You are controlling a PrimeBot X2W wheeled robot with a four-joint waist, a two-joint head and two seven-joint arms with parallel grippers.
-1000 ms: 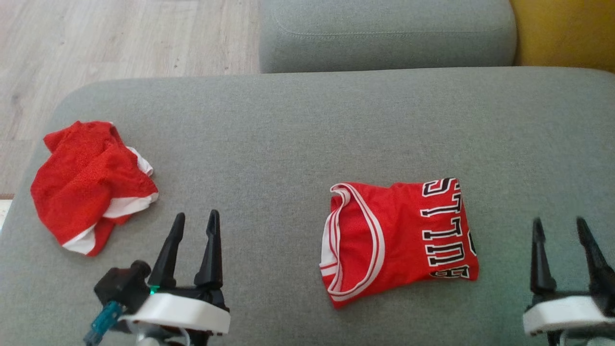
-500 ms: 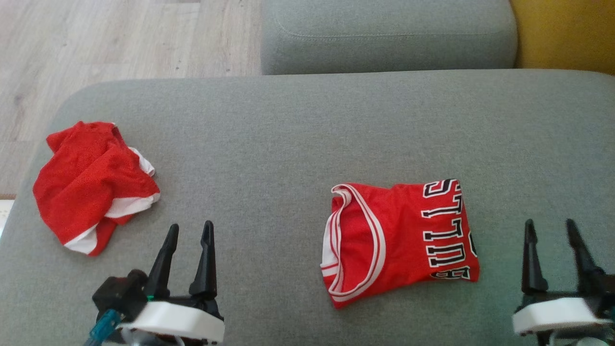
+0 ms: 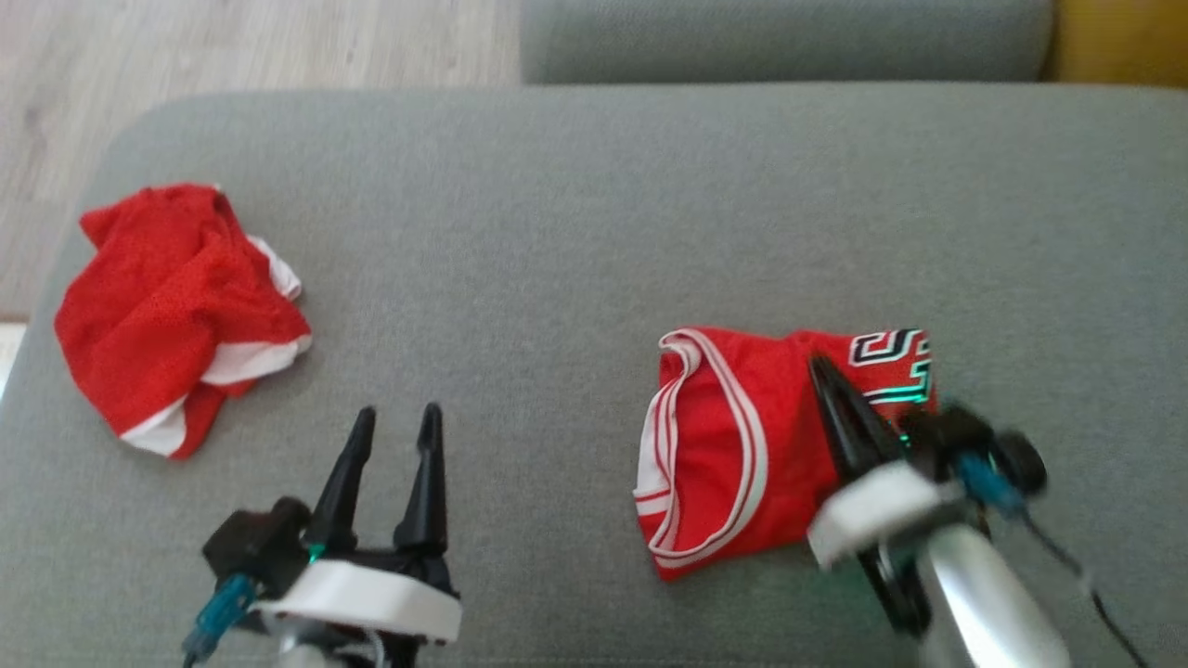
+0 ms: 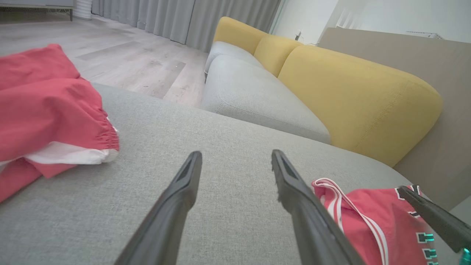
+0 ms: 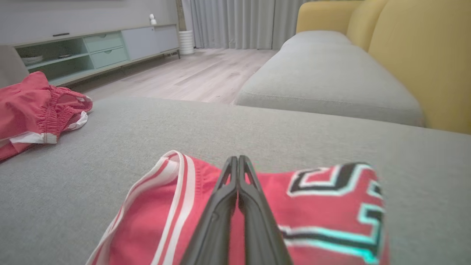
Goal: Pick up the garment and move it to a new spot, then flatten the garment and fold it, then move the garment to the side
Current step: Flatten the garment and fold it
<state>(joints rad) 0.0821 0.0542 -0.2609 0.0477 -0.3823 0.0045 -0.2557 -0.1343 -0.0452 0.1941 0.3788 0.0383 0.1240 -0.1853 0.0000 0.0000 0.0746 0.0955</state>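
Grey seat cushion [image 3: 557, 232] carries my work. The folded red jersey [image 3: 733, 445] lies on its right half, striped neckline to the left and black lettering to the right. My right tool [image 3: 821, 366] reaches over the jersey's middle with both fingers pressed together; I cannot tell whether they pinch any cloth. My left tool [image 3: 399, 417] hangs spread wide over bare cushion, well apart from the jersey. Further left, near the cushion's edge, sits a crumpled pair of red shorts [image 3: 167, 306] with white trim. Beyond are a second grey cushion [image 3: 789, 37], a yellow backrest [image 4: 349, 92] and wooden floor [image 3: 232, 46].
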